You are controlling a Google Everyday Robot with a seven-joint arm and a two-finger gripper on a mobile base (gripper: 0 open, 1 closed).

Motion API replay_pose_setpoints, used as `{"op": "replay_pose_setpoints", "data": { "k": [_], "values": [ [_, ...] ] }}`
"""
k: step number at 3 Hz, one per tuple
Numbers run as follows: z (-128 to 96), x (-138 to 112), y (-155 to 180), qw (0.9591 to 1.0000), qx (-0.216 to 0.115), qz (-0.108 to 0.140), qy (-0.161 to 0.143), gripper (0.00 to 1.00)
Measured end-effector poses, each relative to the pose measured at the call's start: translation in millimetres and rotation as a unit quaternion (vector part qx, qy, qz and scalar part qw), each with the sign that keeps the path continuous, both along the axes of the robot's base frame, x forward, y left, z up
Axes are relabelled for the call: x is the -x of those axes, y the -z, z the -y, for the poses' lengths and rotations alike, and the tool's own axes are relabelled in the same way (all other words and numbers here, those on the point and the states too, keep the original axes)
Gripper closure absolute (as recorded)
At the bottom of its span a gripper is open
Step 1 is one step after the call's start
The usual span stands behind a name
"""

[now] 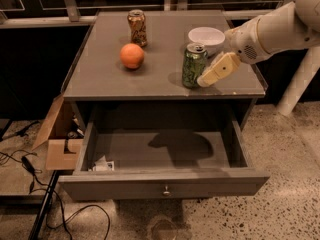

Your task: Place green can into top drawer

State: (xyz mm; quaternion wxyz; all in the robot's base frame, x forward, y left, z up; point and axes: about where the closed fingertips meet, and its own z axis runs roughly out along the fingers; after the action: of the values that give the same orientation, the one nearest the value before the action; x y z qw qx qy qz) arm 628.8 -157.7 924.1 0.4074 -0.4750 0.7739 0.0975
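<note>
Standing upright near the front right of the cabinet top (100,76), the green can (193,65) is just behind the drawer (165,183), which is pulled well out, so a short carry forward and down should do. The gripper (216,71) sits at the can's right side, touching or nearly so, probably lined up for a side grasp; whether it is apart or closed I cannot tell. A bowl (206,36) just behind them crowds the approach. An orange (132,56) and a brown can (137,27) stand well apart to the left. A paper scrap (103,164) lies in the drawer's front left corner
</note>
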Motion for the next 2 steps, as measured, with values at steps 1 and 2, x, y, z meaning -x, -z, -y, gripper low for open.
{"op": "replay_pose_setpoints", "data": {
  "k": [1,2],
  "values": [
    [-11,-12,6,0.9999,-0.01,-0.001,-0.011,0.0],
    [-20,-23,15,0.9996,-0.021,-0.006,-0.018,0.0]
  ]
}}
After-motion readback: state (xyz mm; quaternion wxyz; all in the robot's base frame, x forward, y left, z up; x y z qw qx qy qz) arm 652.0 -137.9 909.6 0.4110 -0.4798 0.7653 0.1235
